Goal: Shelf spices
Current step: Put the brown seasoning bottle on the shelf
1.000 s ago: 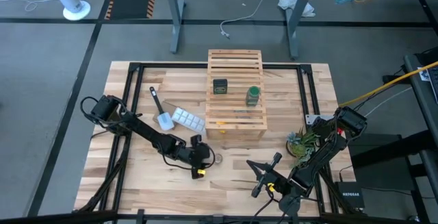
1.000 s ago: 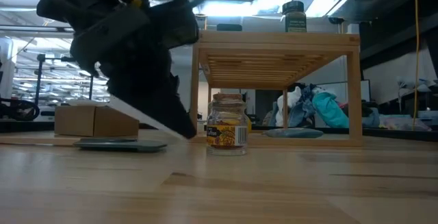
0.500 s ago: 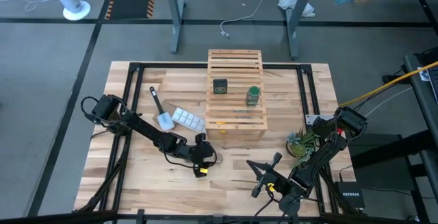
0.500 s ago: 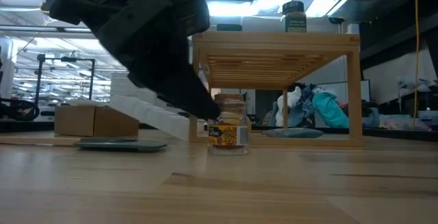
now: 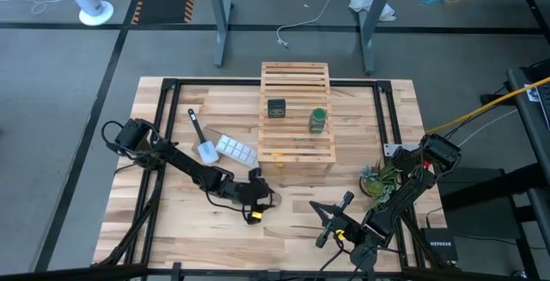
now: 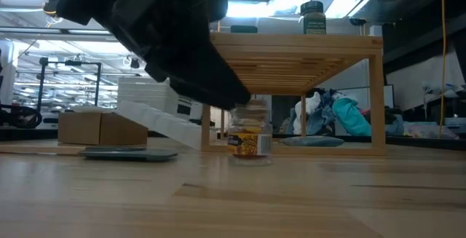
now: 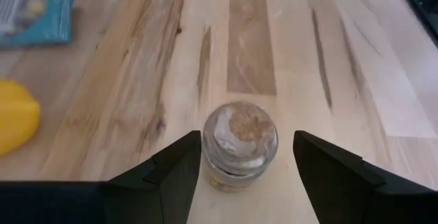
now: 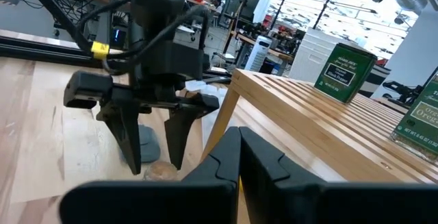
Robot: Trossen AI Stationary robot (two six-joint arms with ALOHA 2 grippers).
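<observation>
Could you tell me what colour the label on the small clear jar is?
Yellow, on the jar; the low view shows it best.

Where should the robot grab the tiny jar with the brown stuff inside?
Probably around its round glass sides, from above. The tiny jar stands upright on the table in front of the shelf, and the left gripper already straddles it, open, one of its fingers on each side with some gap. Squeezing across the body just under the lid looks steadiest. The right gripper waits nearby, shut.

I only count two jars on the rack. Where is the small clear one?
The small clear jar stands on the tabletop in front of the wooden rack, near its left front corner, between the open fingers of the left hand.
</observation>
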